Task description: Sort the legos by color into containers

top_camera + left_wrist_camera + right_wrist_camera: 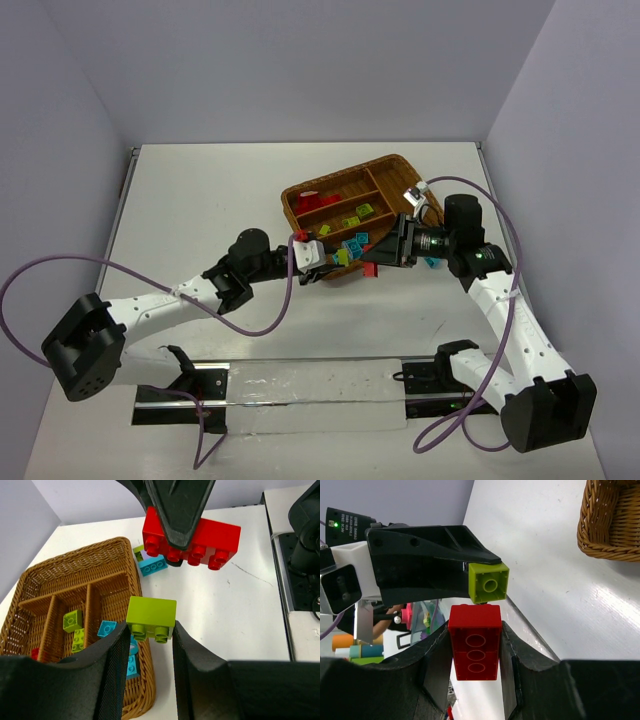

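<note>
We find the left end effector [150, 630] closed on a yellow-green brick [151, 615], one finger pressed to each side and the studs turned toward its own wrist camera; the right end effector [475, 630] is clamped the same way on a longer red brick [475, 642], but with the hollow underside turned toward its own wrist camera. Both bricks hang in the air above the white tabletop [225, 610], just beside the near edge of the wicker tray [80, 555]. The two end effectors face each other there; from the right wrist the yellow-green brick sits directly against the end of the red one, though we cannot tell whether they actually touch.

Inside the tray, seen from above, red bricks [312, 196] lie in the far long slot; yellow-green bricks [352, 221] lie in the middle slot; cyan bricks [355, 243] lie in the near one. On the tabletop just outside the tray's rim rests a loose cyan brick [152, 566], with a loose yellow-green piece [138, 552] close behind it.
</note>
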### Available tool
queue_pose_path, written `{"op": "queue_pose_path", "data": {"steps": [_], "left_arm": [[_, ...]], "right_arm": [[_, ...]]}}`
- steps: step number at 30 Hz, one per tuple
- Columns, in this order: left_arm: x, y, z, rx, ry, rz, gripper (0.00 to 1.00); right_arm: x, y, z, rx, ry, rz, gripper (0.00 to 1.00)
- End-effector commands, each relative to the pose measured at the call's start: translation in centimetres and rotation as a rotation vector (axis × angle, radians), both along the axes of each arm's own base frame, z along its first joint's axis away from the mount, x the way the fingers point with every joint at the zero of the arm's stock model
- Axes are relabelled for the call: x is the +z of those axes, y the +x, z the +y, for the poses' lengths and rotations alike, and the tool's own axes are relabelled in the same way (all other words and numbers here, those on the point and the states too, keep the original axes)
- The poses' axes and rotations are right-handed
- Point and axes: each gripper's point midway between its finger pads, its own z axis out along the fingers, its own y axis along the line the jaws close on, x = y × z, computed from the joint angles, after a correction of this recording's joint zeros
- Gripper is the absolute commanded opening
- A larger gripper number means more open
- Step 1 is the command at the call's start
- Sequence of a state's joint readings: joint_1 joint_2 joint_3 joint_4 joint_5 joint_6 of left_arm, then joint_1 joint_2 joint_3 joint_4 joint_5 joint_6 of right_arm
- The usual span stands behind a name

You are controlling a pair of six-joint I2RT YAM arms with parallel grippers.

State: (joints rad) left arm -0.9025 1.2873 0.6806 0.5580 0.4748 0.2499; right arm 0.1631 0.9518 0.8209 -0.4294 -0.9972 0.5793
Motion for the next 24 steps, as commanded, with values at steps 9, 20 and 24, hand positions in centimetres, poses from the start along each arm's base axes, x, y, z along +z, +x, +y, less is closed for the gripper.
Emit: {"op": "queue_pose_path", "data": {"steps": [9,20,24], "left_arm": [[2.8,5.6,0.6,0.247,-0.050,0.071,0.00],[-5.8,17.8,-2.0,0.890,0.279,0.543,0.00],[-7.6,19.1,-2.8,0.943,0.290,0.629,0.00]], "right_arm": [[-1.0,4.8,-5.1,-0.403,-0.286,-0.080,0.07],[-1.7,5.8,-10.1,-0.683,-0.448,-0.106,0.11],[-1.9,5.7,-10.5,-0.695,-0.468,-0.107,0.11]]}}
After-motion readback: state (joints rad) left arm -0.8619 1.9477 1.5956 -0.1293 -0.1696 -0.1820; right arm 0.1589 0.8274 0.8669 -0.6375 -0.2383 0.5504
